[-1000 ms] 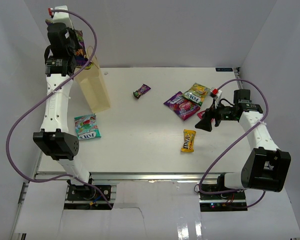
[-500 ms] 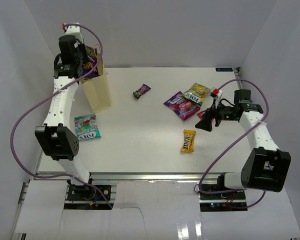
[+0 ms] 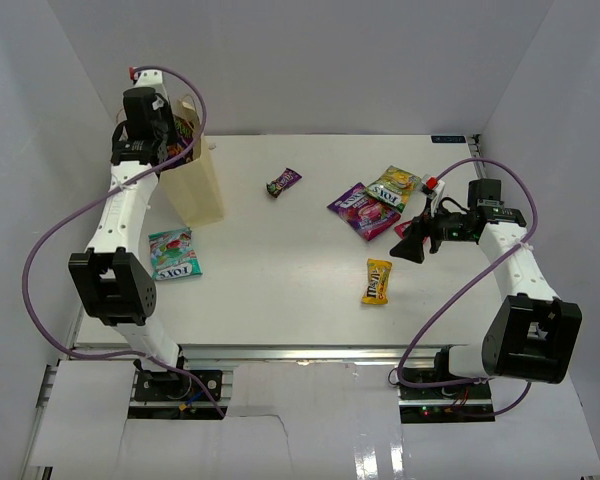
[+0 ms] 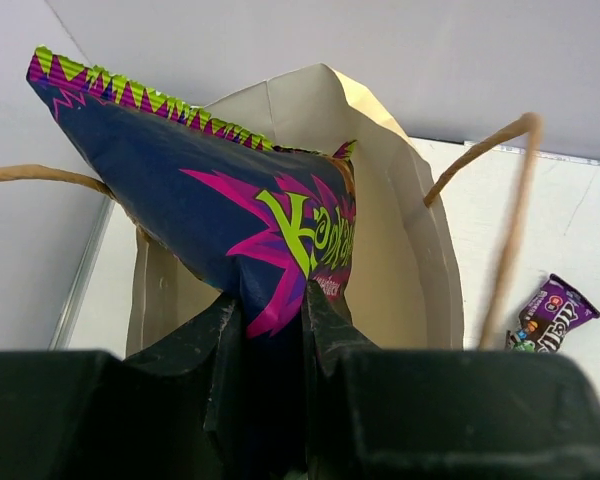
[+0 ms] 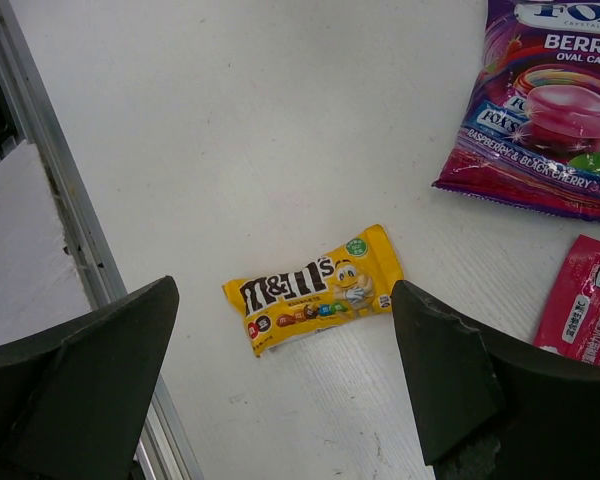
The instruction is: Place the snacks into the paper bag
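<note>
The task had barely begun. The left gripper was clamped on the large purple packet, holding it at the open mouth of the paper bag, not yet released. The tall cream bag stood upright at the far left corner of the table. Six glossy packets lay outside it: a teal packet by the left edge, a dark purple packet toward the far edge, and a purple-pink packet, green-yellow packet, red-pink packet and yellow packet toward the right edge. The right gripper, jaws wide apart and empty, hovered above the yellow one.
</note>
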Robot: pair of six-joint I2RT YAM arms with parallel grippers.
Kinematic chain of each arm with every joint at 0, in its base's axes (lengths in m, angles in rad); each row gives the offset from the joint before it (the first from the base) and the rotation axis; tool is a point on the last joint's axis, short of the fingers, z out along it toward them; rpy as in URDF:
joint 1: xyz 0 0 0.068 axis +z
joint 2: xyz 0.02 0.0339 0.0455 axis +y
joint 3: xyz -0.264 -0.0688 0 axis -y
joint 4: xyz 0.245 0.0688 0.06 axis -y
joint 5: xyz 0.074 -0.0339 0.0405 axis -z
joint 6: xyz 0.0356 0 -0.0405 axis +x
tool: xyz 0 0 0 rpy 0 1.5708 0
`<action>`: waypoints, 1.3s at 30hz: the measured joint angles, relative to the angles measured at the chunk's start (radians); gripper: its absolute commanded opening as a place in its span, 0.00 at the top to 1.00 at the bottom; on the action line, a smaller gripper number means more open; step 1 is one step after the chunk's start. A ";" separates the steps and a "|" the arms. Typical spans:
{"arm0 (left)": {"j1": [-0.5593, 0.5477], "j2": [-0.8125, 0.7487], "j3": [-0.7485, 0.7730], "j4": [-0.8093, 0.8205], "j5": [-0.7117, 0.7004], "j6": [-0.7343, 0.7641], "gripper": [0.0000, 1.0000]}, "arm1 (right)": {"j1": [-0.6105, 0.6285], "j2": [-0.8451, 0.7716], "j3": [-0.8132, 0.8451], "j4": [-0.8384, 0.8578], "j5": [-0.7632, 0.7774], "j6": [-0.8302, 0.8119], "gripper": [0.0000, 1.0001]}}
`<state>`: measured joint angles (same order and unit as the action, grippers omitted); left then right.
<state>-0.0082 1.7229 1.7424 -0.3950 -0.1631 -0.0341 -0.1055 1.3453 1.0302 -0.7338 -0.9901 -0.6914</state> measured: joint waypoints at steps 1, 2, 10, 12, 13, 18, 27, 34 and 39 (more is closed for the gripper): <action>0.001 -0.005 -0.004 -0.002 -0.002 0.000 0.96 | 0.000 0.001 0.000 0.000 -0.002 0.000 0.08; 0.003 -0.012 -0.010 0.001 -0.002 -0.001 0.95 | 0.000 0.002 0.000 0.000 -0.002 0.000 0.08; 0.034 -0.064 -0.055 0.017 0.022 -0.033 0.70 | 0.000 0.004 -0.004 0.001 -0.008 0.000 0.08; 0.039 -0.064 -0.066 0.026 0.036 -0.043 0.51 | 0.000 0.004 -0.009 0.000 -0.008 0.000 0.08; 0.041 -0.064 -0.069 0.030 0.043 -0.050 0.34 | 0.000 0.004 -0.011 0.000 -0.008 0.000 0.08; 0.047 -0.068 -0.058 0.101 0.090 -0.098 0.15 | 0.000 0.004 -0.013 -0.002 -0.008 -0.007 0.10; 0.047 -0.116 -0.005 0.060 0.135 -0.153 0.11 | 0.000 0.004 -0.013 -0.032 -0.007 -0.054 0.10; 0.047 -0.594 -0.354 -0.037 0.129 -0.317 0.12 | 0.000 0.004 -0.014 -0.023 0.072 -0.028 0.09; 0.047 -0.993 -0.747 -0.156 0.114 -0.512 0.12 | 0.009 0.004 -0.051 0.060 0.204 0.058 0.10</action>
<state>0.0383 0.7296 0.9958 -0.5510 -0.0486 -0.5461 -0.0963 1.3491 0.9787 -0.6735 -0.7864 -0.6338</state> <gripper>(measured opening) 0.884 0.904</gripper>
